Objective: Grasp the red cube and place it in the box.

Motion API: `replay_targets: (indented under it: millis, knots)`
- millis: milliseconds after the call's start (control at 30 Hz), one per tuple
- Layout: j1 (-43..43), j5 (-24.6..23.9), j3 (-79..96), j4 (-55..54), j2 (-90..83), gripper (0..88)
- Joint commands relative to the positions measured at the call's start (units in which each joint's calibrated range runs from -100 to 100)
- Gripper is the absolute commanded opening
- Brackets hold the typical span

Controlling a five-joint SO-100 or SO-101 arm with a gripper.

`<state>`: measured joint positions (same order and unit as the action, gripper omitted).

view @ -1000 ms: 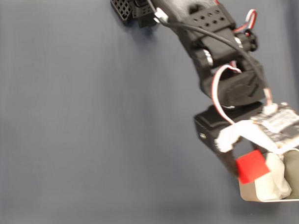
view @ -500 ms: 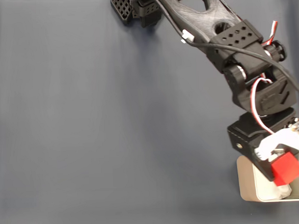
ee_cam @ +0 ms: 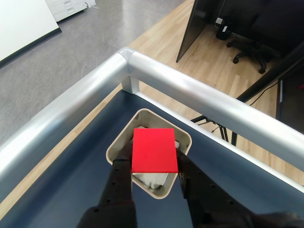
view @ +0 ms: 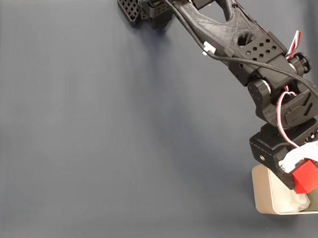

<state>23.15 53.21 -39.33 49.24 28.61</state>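
Red cube (ee_cam: 154, 150), probably light, stiff and smooth-faced; best pinched on two opposite flat sides. Clamped just so between dark fingers (ee_cam: 124, 167), narrowed to its width. Held above the beige box (view: 262, 192) with crumpled white paper (ee_cam: 151, 178), at the tabletop's (view: 107, 131) lower right corner in the fixed view. Not yet released.
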Motion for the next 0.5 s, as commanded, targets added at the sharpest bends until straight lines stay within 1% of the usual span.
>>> replay_targets:
  millis: [0, 467]
  knots:
    - [0.5, -0.2, -3.5, 0.2, -0.2, 0.0]
    - [0.3, -0.4, -6.6, -0.9, 3.5, 0.0]
